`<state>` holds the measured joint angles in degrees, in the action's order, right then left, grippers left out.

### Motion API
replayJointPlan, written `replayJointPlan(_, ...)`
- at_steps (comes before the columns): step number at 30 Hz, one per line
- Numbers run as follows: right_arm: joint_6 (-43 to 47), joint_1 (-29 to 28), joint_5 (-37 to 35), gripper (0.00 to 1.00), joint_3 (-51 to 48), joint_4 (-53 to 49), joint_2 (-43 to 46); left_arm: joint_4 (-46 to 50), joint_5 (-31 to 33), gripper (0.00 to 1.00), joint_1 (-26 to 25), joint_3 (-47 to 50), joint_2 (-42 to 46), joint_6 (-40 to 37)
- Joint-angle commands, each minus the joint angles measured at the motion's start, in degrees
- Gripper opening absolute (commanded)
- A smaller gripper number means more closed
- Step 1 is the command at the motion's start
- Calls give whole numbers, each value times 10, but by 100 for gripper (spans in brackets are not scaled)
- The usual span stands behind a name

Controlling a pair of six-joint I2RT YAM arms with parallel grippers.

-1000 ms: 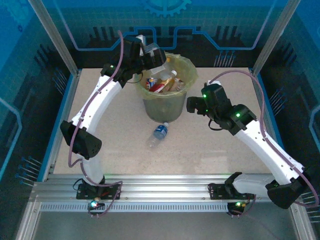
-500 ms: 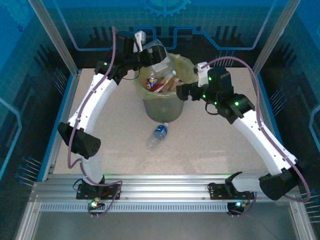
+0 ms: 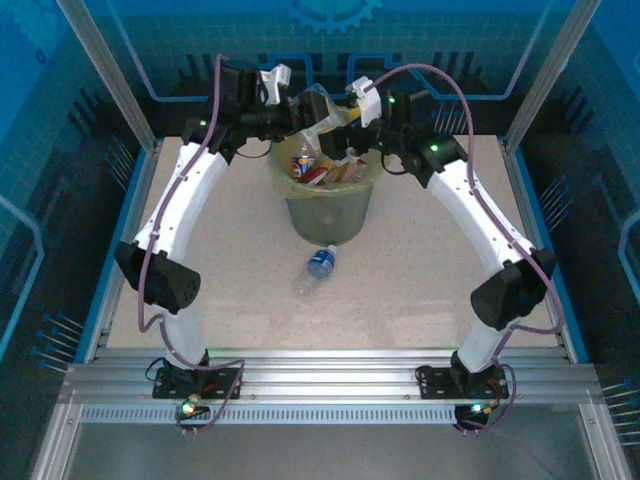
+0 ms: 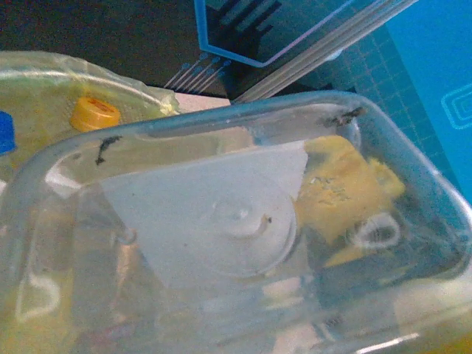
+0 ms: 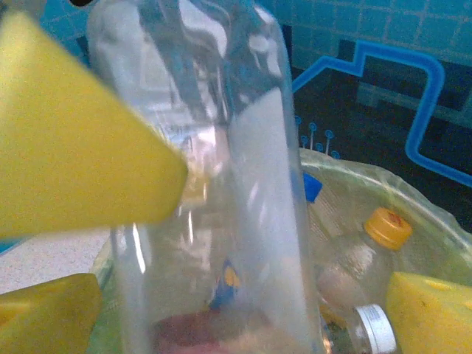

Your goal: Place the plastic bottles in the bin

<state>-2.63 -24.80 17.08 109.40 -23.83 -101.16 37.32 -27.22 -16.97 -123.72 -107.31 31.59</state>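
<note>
Both arms reach over the far rim of the round olive-green bin, which stands on the pale speckled surface and is lined with a translucent yellow-green plastic bag. The left gripper holds a clear plastic bottle in the air above the bin's opening, its jaws closed on it. In the left wrist view the bottle's rounded rectangular base sits right against the lens, with something yellow showing blurred through the plastic on the right. The right gripper has its jaws spread wide on either side of the same bottle. In the right wrist view the bottle stands upright between the two yellow fingertips, and the one on the right is clearly apart from it. A large yellow pad presses against the bottle's left side. Behind and below the bottle, the bin already holds several bottles, among them an orange-capped bottle, a white cap and a blue cap. From the top view, red and orange labels show inside the bag. One blue-labelled plastic bottle lies on its side on the surface just in front of the bin, apart from both arms.
</note>
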Motion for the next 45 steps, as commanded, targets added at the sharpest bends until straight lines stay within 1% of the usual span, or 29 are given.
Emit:
replayJointPlan(1, 10, 4, 33, 100, 51, -22, -26, 9, -42, 97, 5, -21, -4, 8)
replayJointPlan(3, 3, 4, 34, 99, 65, -26, -38, 14, -42, 99, 6, -21, -4, 6)
replayJointPlan(4, -2, 4, 31, 97, 68, -27, -43, 15, -41, 99, 6, -20, -4, 6)
replayJointPlan(5, -6, 4, 24, 94, 69, -27, -45, 15, -41, 99, 7, -19, -4, 7)
replayJointPlan(7, -18, 4, 1, 81, 69, -30, -49, 15, -38, 99, 8, -17, -3, 10)
replayJointPlan(8, -24, 4, -11, 77, 69, -33, -51, 15, -37, 99, 9, -17, -3, 12)
replayJointPlan(10, -32, 4, -36, 72, 68, -43, -53, 15, -32, 99, 10, -16, -2, 14)
replayJointPlan(11, -35, 4, -43, 71, 68, -46, -54, 14, -30, 99, 10, -14, -1, 15)
replayJointPlan(13, -39, 5, -53, 71, 68, -56, -57, 14, -21, 99, 10, -11, 2, 16)
replayJointPlan(20, -50, 5, -77, 79, 87, -93, -75, 13, 42, 99, 19, 22, 32, 20)
replayJointPlan(24, -68, 5, -113, 78, 128, -129, -102, 13, 82, 99, 21, 44, 56, 12)
replayJointPlan(28, -92, 5, -133, 75, 182, -175, -134, 17, 127, 99, 22, 68, 84, 1)
replayJointPlan(30, -108, 6, -121, 73, 200, -192, -147, 16, 144, 99, 23, 78, 98, -5)
replayJointPlan(33, -131, 0, -82, 73, 208, -199, -154, 15, 166, 99, 24, 95, 115, -13)
replayJointPlan(35, -143, -10, -75, 76, 210, -199, -156, 14, 177, 99, 23, 106, 124, -15)
replayJointPlan(37, -153, -21, -68, 76, 216, -198, -161, 10, 184, 99, 23, 117, 131, -16)
replayJointPlan(41, -152, -35, -49, 75, 244, -200, -184, 4, 185, 99, 23, 130, 137, -14)
replayJointPlan(45, -133, -45, -11, 75, 277, -205, -209, 2, 186, 99, 23, 136, 135, -14)
